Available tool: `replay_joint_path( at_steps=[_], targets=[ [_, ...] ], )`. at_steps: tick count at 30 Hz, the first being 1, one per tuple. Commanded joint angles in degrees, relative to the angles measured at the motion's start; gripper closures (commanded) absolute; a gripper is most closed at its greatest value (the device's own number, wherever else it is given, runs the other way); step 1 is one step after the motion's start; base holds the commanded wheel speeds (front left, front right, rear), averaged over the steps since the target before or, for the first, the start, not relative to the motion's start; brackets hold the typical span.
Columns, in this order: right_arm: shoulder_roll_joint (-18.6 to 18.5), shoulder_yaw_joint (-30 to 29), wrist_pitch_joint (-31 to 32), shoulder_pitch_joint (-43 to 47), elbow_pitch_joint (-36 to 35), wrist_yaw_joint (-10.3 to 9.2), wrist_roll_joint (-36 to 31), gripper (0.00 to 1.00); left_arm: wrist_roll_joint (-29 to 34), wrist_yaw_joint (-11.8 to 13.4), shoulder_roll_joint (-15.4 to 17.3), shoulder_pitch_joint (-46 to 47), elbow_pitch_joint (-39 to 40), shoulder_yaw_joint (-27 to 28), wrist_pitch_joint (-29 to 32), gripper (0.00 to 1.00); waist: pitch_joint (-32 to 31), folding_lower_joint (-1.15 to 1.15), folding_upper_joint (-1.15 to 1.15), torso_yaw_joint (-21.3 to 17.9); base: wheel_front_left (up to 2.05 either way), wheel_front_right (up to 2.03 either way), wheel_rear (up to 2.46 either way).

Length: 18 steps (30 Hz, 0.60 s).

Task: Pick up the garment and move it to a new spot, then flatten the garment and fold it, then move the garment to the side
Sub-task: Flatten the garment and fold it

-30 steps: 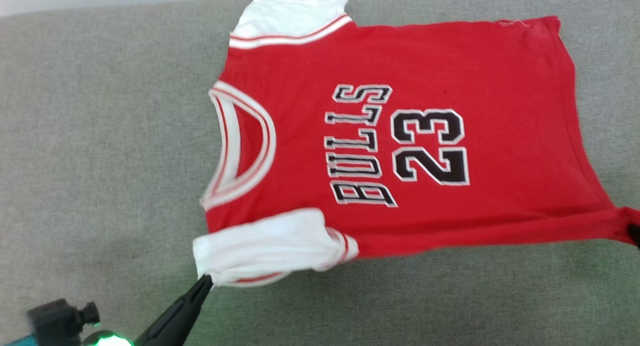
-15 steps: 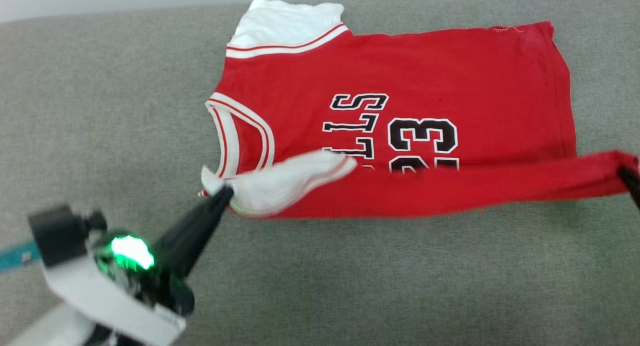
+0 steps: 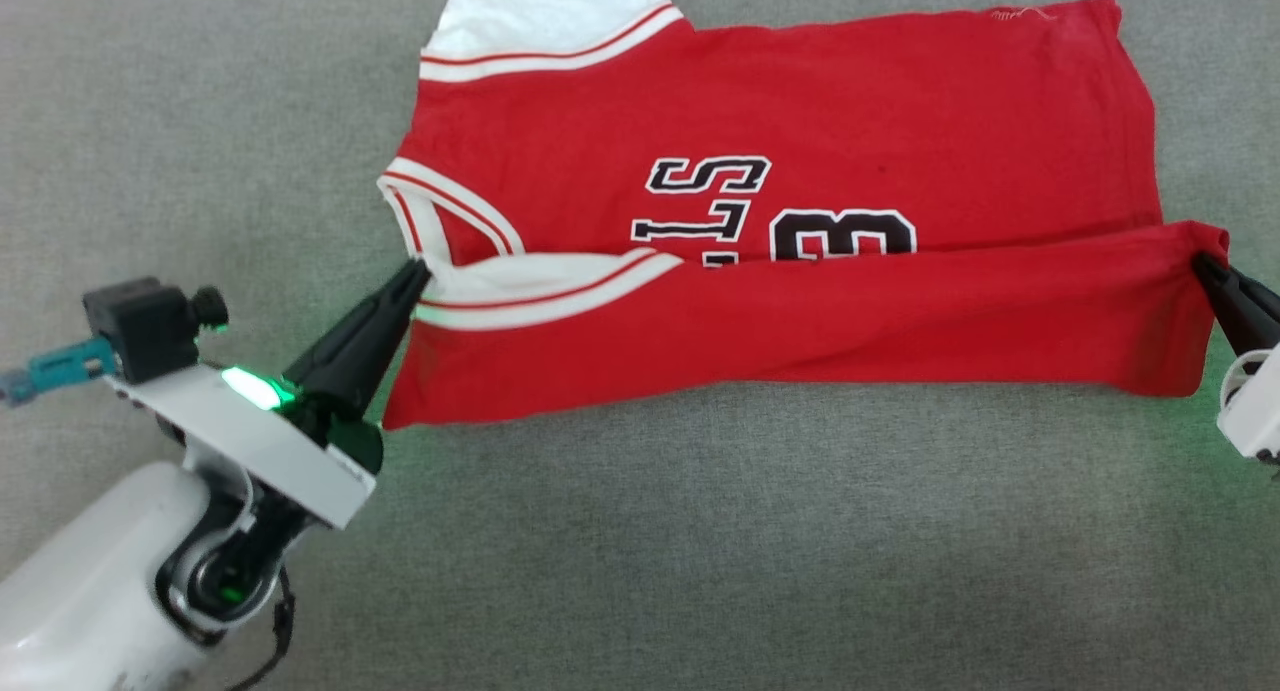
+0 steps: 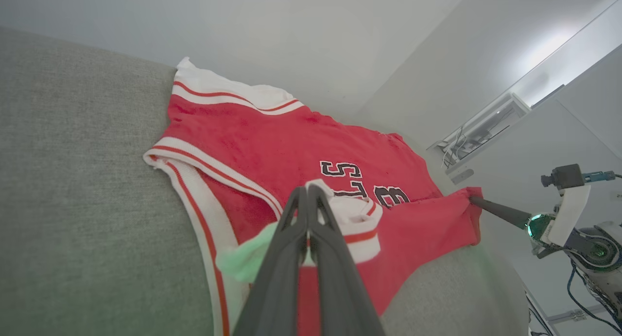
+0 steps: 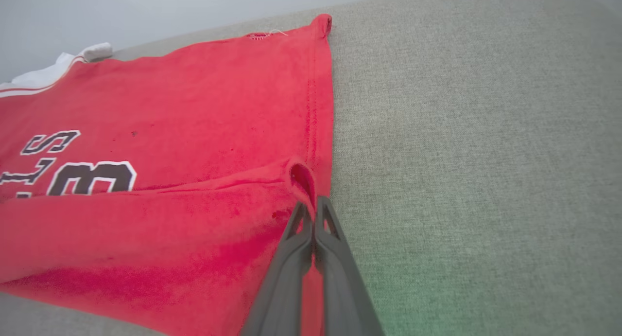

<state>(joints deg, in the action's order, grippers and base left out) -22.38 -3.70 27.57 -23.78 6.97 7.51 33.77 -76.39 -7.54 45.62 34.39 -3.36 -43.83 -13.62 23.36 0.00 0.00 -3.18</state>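
Since a second ago, both arms are carrying the near long edge of the garment (image 3: 800, 101) away from the robot and over its chest. The folded flap is now hiding most of the print. Of the black, white-edged lettering, only an "S", part of an "L" and the top of a "3" are still showing, and they are lying sideways in the head view.

The garment is lying on the grey padded surface (image 3: 700, 551) with its long axis running left to right. Its collar is pointing to the robot's left and its hem to the right.

The left gripper (image 3: 418, 271) is pinching the white striped sleeve trim beside the collar. The right gripper (image 3: 1203, 263) is pinching the red hem corner.
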Motion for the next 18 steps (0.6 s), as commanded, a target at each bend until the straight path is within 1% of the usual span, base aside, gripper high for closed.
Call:
replay_joint_path(
  at_steps=[1, 5, 10, 15, 17, 18],
  targets=[
    [0.10, 0.17, -0.89, -1.15, 1.07, -0.05, -0.40, 1.00, 0.15, 0.14, -0.87, 1.21, -1.20, -0.02, -0.64, 1.00, 0.89, 0.00, 0.00, 0.01, 0.00, 0.00, 0.00],
    [0.58, 0.62, -2.95, -2.95, 4.49, -0.05, -0.80, 1.00, 0.93, 0.14, -2.64, 3.30, -6.34, 1.12, -1.44, 1.00, 1.95, 0.00, 0.00, 0.31, 0.00, 0.00, 0.00],
    [0.98, 2.13, -5.00, -4.56, 7.50, -0.05, -1.23, 1.00, 3.13, 0.14, -4.36, 4.86, -10.43, 0.25, -1.60, 1.00, 2.58, 0.00, 0.00, 0.20, 0.00, 0.00, 0.00],
    [0.75, 4.43, -6.65, -5.99, 9.99, -0.05, -1.40, 1.00, 4.72, 0.14, -4.03, 6.37, -14.25, -4.15, -1.47, 1.00, 2.26, 0.00, 0.00, 0.14, 0.00, 0.00, 0.00],
    [0.67, 5.09, -7.41, -6.34, 10.79, -0.05, -1.38, 1.00, 4.28, 0.14, -4.18, 6.87, -15.82, -5.54, -1.47, 1.00, 1.76, 0.00, 0.00, 0.17, 0.00, 0.00, 0.00],
    [0.58, 5.25, -7.85, -6.46, 11.25, -0.05, -1.34, 0.98, 4.58, 0.14, -3.94, 7.26, -16.52, -6.44, -1.47, 0.93, 1.41, 0.00, 0.00, 0.20, 0.00, 0.00, 0.00]
  ],
)
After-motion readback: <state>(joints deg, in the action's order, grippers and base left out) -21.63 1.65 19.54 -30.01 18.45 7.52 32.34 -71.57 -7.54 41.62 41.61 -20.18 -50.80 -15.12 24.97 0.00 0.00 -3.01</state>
